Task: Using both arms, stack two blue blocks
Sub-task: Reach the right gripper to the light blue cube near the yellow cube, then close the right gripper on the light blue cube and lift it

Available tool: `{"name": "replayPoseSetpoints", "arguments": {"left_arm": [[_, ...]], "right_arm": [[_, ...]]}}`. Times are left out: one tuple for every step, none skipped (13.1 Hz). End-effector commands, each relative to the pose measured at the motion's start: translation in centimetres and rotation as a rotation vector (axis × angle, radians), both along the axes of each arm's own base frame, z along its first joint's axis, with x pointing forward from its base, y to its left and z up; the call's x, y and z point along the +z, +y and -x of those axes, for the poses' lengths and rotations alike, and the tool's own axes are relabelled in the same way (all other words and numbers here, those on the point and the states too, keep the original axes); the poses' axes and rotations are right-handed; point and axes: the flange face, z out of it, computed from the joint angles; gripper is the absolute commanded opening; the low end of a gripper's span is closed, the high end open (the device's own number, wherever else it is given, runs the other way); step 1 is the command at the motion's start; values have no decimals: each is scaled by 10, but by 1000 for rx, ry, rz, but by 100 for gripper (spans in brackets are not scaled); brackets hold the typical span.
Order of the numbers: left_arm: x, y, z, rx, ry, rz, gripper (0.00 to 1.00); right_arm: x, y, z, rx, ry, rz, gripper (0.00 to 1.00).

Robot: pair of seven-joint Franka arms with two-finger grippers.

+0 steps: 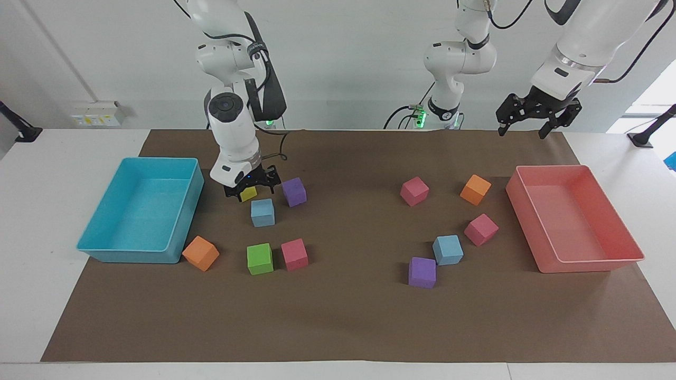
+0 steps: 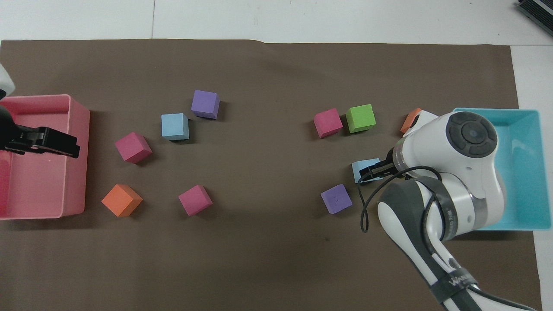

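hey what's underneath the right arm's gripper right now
The right gripper, open, hangs low over the yellow block and the blue block next to it. It covers most of the yellow block, but the fingertips touch neither block.

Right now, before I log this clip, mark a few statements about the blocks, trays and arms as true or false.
1. Both blue blocks lie apart on the mat. True: one blue block is toward the right arm's end, the other blue block toward the left arm's end.
2. The right gripper holds a blue block. False: it hangs open above the yellow block and holds nothing.
3. The left gripper waits open, up in the air near the pink tray. True.
4. The turquoise tray holds a green block. False: the green block lies on the mat.
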Motion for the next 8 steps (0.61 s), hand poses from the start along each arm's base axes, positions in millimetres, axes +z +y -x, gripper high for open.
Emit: {"name": "replayPoseSetpoints", "arguments": {"left_arm": [[5,3,2,5,6,-2,100],[5,3,2,3,8,-2,100],[5,3,2,3,5,-2,100],[5,3,2,3,6,-2,100],[5,3,2,5,5,-2,100],[5,3,2,3,6,-2,100],[5,3,2,3,5,-2,100],[5,3,2,3,6,-2,100]], "right_arm": [[-26,-2,2,10,-10,-22,100],[-37,-1,2,6,-2,-27,100],[-46,1,2,-2,7,-33,100],[-53,1,0,-2,-1,-35,100],[-64,-1,3,7,5,-35,100],[-67,-3,2,9,-9,-41,100],[-69,-5,3,20,-5,-41,100],[-73,-10,5,46,-1,-40,100]]}}
